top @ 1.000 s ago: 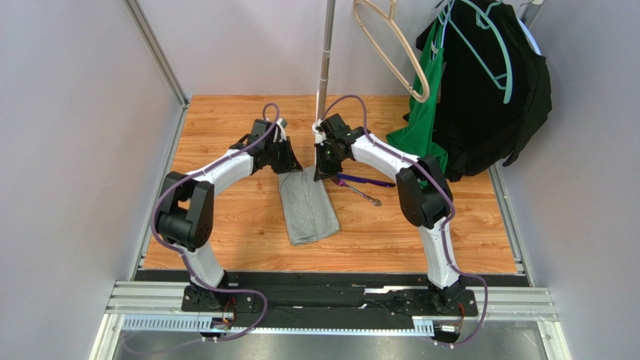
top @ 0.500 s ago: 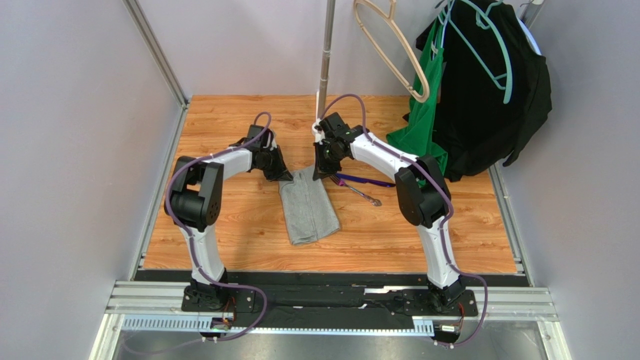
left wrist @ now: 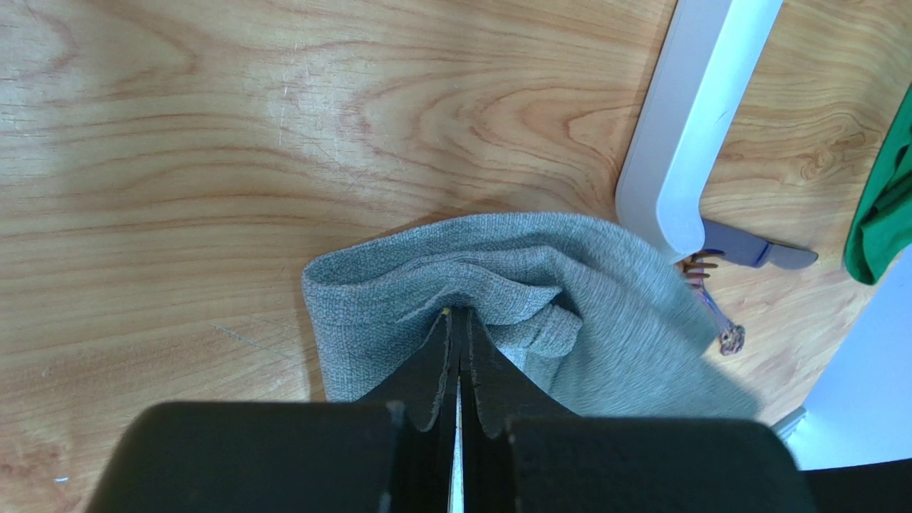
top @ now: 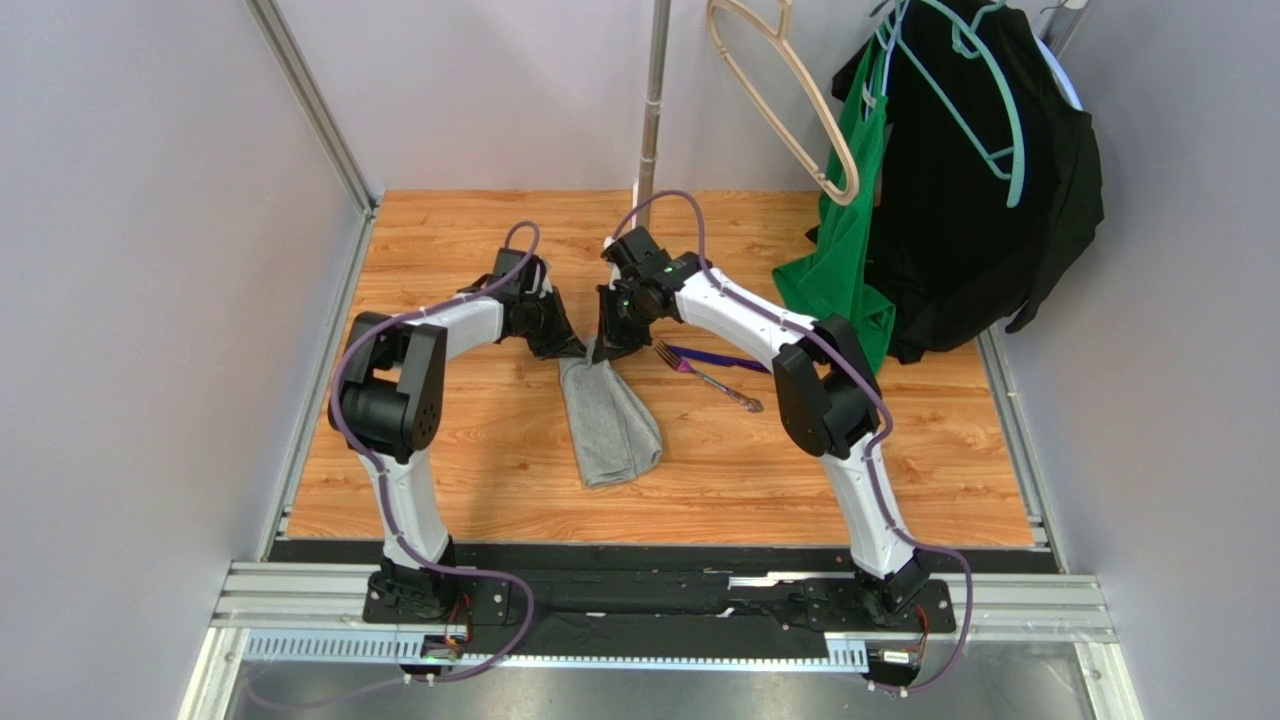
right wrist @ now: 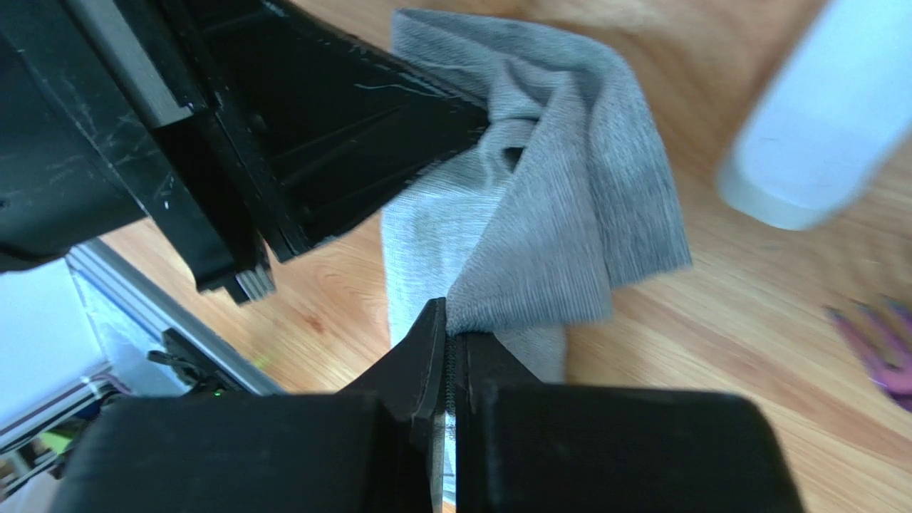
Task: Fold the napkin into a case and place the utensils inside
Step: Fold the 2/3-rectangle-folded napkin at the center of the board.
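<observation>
The heather-grey napkin [top: 610,428] lies lengthwise in the middle of the wooden table, bunched and narrowed at its far end. My left gripper [top: 577,351] is shut on the far left edge of the napkin [left wrist: 535,273], its tips [left wrist: 460,317] pressing the cloth down. My right gripper [top: 604,350] sits close beside it, shut on the far right corner of the napkin [right wrist: 583,214], which it holds lifted and folded over. The utensils lie just right of the cloth: a dark purple knife [top: 732,362] and a fork [top: 709,380]; the left wrist view shows the fork [left wrist: 711,310] past the cloth's edge.
A metal pole [top: 652,90] stands at the back centre. A green garment [top: 845,248] and a black garment [top: 977,180] hang on hangers at the back right. Grey walls close in the left and right sides.
My right gripper has carried the napkin's far right corner leftwards to my left gripper, narrowing the cloth's far end. The left gripper has stayed nearly in place over the last half second.
</observation>
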{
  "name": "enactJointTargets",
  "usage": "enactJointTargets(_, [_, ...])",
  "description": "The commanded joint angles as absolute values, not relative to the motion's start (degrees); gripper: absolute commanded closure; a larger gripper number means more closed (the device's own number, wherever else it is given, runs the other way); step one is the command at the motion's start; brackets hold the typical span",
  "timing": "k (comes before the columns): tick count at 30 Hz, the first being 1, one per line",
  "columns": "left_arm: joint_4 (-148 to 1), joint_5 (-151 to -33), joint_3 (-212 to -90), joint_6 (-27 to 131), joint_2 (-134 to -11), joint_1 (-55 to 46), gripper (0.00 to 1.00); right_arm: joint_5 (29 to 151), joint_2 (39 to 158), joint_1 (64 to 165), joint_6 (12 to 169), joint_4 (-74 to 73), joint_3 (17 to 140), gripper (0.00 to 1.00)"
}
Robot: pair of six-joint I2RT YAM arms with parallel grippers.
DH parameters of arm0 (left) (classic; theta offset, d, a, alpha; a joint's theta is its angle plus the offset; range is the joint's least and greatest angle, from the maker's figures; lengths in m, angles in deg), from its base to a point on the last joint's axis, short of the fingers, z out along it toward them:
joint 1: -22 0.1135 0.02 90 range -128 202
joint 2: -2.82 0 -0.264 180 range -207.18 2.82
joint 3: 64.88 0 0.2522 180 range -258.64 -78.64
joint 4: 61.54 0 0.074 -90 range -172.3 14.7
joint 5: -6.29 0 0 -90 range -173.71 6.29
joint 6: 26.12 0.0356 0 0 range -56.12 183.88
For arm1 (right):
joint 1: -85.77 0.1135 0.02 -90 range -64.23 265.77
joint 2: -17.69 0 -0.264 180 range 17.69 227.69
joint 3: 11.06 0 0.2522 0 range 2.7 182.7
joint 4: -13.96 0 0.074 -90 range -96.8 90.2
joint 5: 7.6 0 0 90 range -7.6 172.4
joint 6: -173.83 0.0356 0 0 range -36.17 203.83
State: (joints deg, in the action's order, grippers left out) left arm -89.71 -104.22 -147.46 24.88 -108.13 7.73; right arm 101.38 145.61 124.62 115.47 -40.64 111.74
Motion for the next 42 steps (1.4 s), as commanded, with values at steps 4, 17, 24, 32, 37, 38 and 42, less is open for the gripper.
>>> enactJointTargets(4, [-87.5, -105.0, -148.0, 24.2, -108.4, 7.5, 1.0, 106.7, 150.0, 125.7, 125.4, -34.8, 112.8, 1.0])
enactJointTargets(17, [-87.8, -104.3, -147.1, 25.5, -106.3, 7.6, 1.0, 108.2, 153.0, 125.3, 134.0, -20.9, 105.7, 1.0])
enactJointTargets(24, [-91.8, -103.9, -148.0, 28.5, -100.5, 7.9, 0.59, 107.7, 154.3, 125.1, 135.1, -19.9, 105.0, 1.0])
enactJointTargets(32, [-102.7, -95.7, -144.7, 32.2, -86.8, 6.8, 0.01, 108.0, 154.9, 125.0, 134.5, -21.2, 105.7, 1.0])
enactJointTargets(37, [-105.5, -99.1, -142.2, 33.6, -88.7, 4.8, 0.01, 108.2, 154.1, 125.0, 134.8, -22.0, 106.4, 1.0])
enactJointTargets(38, [-105.8, -98.9, -142.1, 33.9, -89.3, 4.3, 0.01, 108.2, 154.1, 125.0, 135.0, -22.1, 106.4, 1.0])
enactJointTargets(42, [-107.9, -98.0, -143.2, 34.6, -92.6, 1.7, 0.01, 108.8, 154.7, 125.1, 135.2, -23.6, 107.6, 1.0])
